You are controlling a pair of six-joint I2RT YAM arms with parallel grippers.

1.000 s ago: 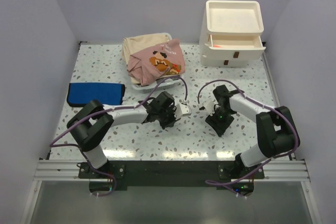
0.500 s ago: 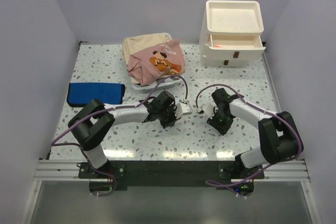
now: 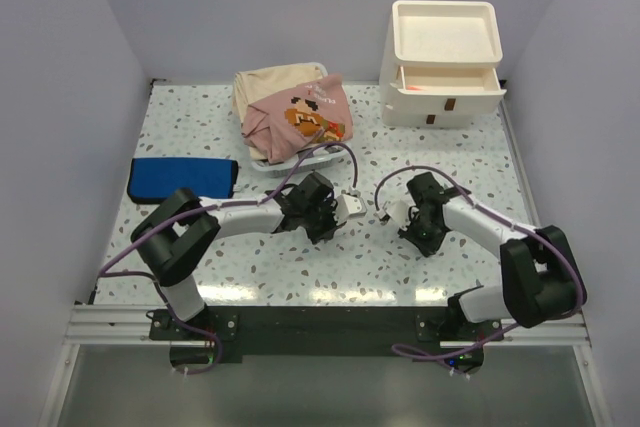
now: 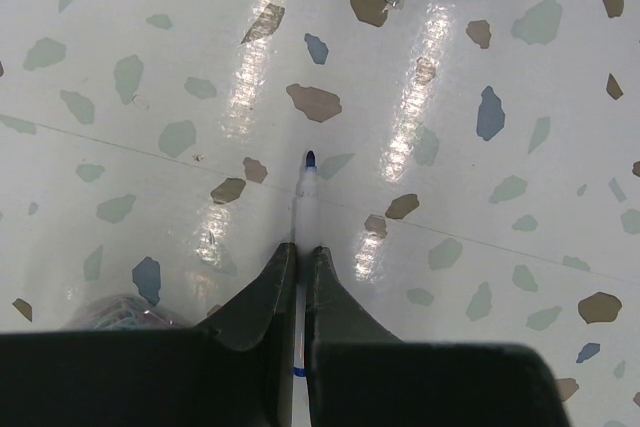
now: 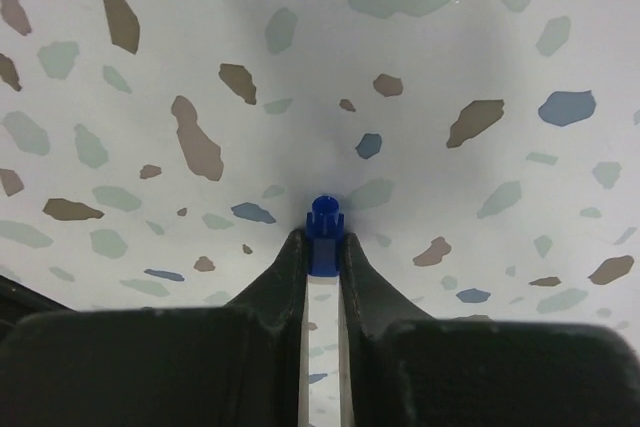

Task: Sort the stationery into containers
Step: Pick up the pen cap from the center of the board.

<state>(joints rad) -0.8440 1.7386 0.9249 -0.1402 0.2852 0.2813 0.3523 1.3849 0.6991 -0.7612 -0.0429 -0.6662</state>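
My left gripper (image 4: 303, 247) (image 3: 352, 206) is shut on a slim white pen (image 4: 307, 197). Its blue tip points away over the speckled table. Facing it from the right at mid-table, my right gripper (image 5: 325, 239) (image 3: 394, 212) is shut on a small blue cap (image 5: 325, 221), which sticks out just past the fingertips. The container, a cream-white drawer unit (image 3: 445, 107), stands at the back right. It has a square tray top (image 3: 400, 42), and its upper drawer (image 3: 440, 79) is pulled out with something orange inside. No other stationery shows.
A clear basket of pink and beige clothes (image 3: 295, 117) sits at the back centre. A blue pouch (image 3: 183, 179) lies at the left. Walls close in the table on three sides.
My right gripper has barely moved, but its jaws have shut. The left arm has barely moved.
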